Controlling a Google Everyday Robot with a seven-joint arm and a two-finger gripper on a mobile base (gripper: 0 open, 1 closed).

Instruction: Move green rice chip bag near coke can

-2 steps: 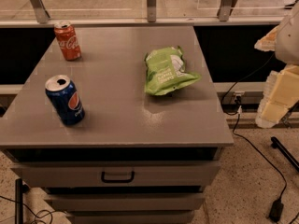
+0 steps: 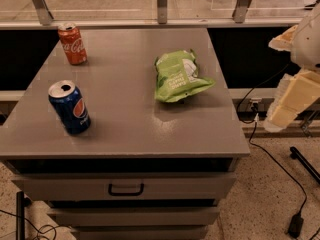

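Camera view looks down on a grey table (image 2: 131,125) that fills the middle of the frame. The green rice chip bag (image 2: 178,78) lies flat on the tabletop, right of centre and a little above the middle of the frame, crinkled, with its white patch facing up. The coke can (image 2: 73,44) stands upright in the upper left of the frame, near the table's far left corner, well apart from the bag. A blue Pepsi can (image 2: 69,107) stands at the left, closer to the front edge, below the coke can in the frame, its silver top tilted slightly towards the camera. All three sit apart from one another.

The gripper (image 2: 290,103) hangs at the right edge of the frame, beyond the table's right side and over the floor, cream-coloured and angled down to the left. It touches nothing on the table, and nothing can be seen in its hold; how far open it is I cannot tell.

Below the tabletop, a drawer with a dark handle (image 2: 126,189) faces the camera. A black cable (image 2: 274,164) runs across the speckled floor at the lower right.
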